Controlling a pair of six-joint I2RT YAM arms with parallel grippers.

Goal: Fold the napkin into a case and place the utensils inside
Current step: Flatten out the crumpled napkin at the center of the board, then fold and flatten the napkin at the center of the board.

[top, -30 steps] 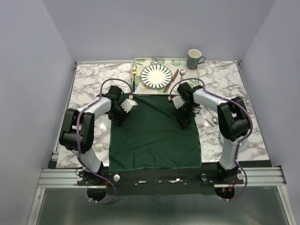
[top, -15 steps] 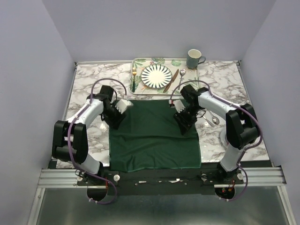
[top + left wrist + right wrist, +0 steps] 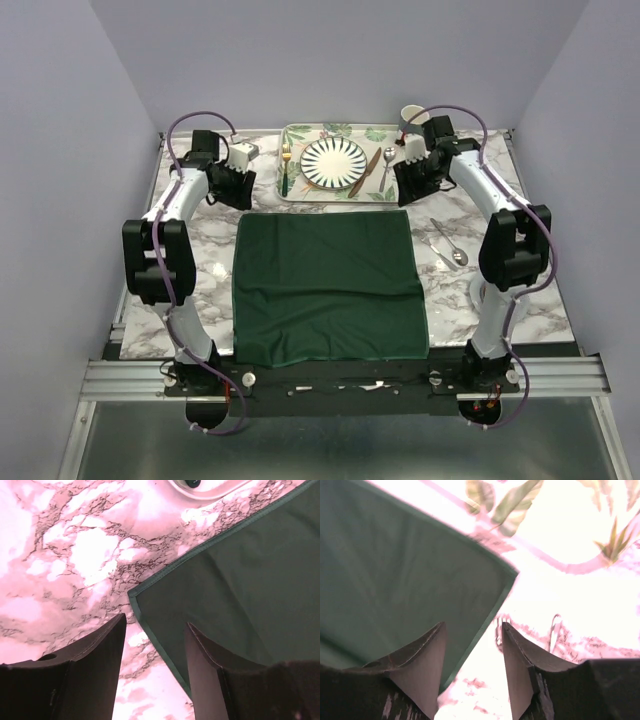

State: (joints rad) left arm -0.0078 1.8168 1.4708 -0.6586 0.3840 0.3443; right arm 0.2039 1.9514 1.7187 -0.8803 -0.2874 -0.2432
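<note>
The dark green napkin [image 3: 328,285] lies spread flat on the marble table, unfolded; no case shows. On the leaf-patterned tray [image 3: 300,133] lie the gold fork [image 3: 286,160], the copper-brown knife [image 3: 364,172] and a silver spoon [image 3: 387,163], either side of the striped plate [image 3: 335,163]. My left gripper [image 3: 240,188] hangs open above the napkin's far left corner [image 3: 145,597], with nothing between its fingers [image 3: 95,655]. My right gripper [image 3: 410,188] hangs open above the far right corner [image 3: 507,572], also holding nothing.
A grey-green mug [image 3: 412,112] stands at the tray's back right, partly hidden by the right arm. Another silver spoon [image 3: 450,245] lies on the marble to the right of the napkin. The tray's rim [image 3: 210,487] is just beyond the left corner.
Both grippers have risen from near the napkin's left and right sides and drawn back toward the tray, each outward to its own side. The left jaws have widened. The napkin lies flat.
</note>
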